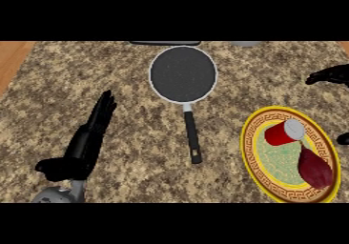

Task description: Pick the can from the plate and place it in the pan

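A red can (283,133) with a grey lid lies on its side on the yellow-rimmed plate (252,157) at the right. Further back, near the middle of the counter, sits the dark pan (183,74), its black handle (193,139) pointing toward me. My right hand (333,76) shows at the right edge, above and to the right of the can and apart from it, fingers relaxed and holding nothing. My left hand (93,133) rests open at the lower left with its fingers straight, pointing away from me.
A dark red piece of food (315,167) lies on the plate just in front of the can. The speckled counter has wooden strips at both far corners. A dark object (165,43) and a grey one (246,44) peek in at the back edge.
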{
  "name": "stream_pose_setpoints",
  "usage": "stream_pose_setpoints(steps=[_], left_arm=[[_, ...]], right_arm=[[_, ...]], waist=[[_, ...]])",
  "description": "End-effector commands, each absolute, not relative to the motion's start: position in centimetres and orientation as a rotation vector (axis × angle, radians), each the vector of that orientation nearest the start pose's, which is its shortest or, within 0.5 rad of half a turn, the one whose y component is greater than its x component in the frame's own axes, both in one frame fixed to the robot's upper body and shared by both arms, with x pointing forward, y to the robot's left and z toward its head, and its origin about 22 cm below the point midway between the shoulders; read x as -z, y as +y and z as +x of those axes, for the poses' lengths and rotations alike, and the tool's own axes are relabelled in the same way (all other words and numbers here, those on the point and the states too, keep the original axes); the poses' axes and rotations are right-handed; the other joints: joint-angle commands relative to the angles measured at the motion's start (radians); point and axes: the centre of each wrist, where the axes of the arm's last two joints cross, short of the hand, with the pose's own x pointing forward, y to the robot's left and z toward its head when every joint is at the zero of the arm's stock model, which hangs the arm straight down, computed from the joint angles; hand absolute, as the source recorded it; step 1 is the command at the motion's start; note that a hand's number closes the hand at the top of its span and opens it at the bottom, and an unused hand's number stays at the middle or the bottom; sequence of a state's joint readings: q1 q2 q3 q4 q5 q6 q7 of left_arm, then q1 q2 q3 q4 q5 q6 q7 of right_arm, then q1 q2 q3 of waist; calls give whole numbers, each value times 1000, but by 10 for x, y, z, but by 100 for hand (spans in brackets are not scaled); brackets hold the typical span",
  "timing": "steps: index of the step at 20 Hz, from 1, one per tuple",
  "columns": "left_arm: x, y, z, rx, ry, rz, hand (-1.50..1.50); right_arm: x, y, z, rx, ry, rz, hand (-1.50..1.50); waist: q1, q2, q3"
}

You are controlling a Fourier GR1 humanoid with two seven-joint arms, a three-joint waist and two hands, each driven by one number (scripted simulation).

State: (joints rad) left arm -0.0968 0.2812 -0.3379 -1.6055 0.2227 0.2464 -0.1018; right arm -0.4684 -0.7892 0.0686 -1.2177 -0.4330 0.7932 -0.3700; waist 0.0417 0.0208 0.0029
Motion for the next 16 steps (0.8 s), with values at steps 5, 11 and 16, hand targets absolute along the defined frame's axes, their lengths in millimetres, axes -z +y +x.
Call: stream_pose_setpoints(steps=[5, 11, 16], left_arm=[[-17, 189, 255, 163, -1713, -126, 0], [-16, 189, 253, 183, -1723, -116, 0], [-19, 191, 249, 172, -1710, -126, 0]], right_arm=[[-206, -401, 355, -1157, -1739, 485, -150], [-230, -369, 359, -1440, -1636, 374, -150], [-210, -315, 358, -1737, -1489, 231, -150]], waist=[[16, 3, 1], [19, 0, 1], [30, -4, 0]])
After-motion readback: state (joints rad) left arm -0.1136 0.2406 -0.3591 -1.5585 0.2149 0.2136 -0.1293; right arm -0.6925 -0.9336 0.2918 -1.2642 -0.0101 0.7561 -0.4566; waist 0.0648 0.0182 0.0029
